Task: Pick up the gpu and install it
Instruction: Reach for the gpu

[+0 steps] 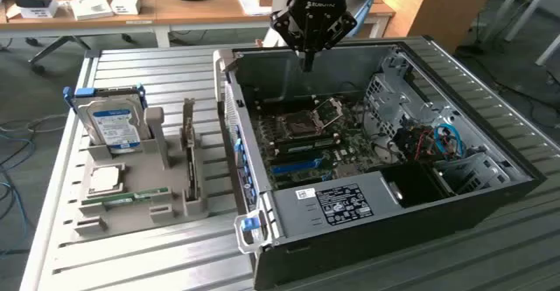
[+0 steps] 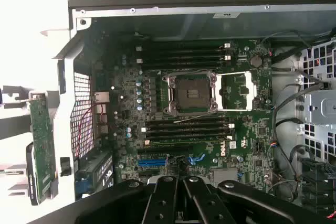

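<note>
"What's around you?"

"A slatted grey metal table (image 1: pixel 140 258) with an open computer case (image 1: pixel 394 238) lying on it, right beneath my gripper (image 1: pixel 307 61). Wooden desks (image 1: pixel 219 9) stand beyond my hand."

"And the hand itself?"

"It points straight down above the motherboard (image 1: pixel 302 143), fingers pressed together, gripping nothing."

"The gpu?"

"The gpu (image 1: pixel 188 148) is well off to one side of my hand, outside the case wall. It stands on edge in a grey holder (image 1: pixel 131 209) near the hard drive (image 1: pixel 114 124)."
</note>
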Controlling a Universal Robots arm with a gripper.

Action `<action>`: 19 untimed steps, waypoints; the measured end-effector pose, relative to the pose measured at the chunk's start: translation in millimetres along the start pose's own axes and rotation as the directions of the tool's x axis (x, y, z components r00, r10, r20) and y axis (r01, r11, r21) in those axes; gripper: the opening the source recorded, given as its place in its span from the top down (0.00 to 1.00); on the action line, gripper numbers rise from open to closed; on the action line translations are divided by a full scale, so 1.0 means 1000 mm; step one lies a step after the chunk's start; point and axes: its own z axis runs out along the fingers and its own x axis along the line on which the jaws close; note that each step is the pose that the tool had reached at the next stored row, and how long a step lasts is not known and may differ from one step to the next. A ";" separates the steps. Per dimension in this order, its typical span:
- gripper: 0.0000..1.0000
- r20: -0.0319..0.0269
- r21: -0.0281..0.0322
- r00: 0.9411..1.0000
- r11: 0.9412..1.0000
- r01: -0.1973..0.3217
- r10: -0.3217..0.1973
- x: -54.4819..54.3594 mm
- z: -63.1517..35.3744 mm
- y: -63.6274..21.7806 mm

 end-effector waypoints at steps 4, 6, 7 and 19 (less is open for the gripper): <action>0.89 0.000 0.000 1.000 1.000 0.000 0.000 0.000 0.0000 0.0000; 0.89 0.000 0.000 1.000 1.000 0.000 0.000 0.000 0.0000 0.0000; 0.89 0.000 0.000 1.000 1.000 0.000 0.000 0.000 0.0000 0.0000; 0.89 0.000 0.000 1.000 1.000 0.000 0.000 0.010 -0.0002 -0.0007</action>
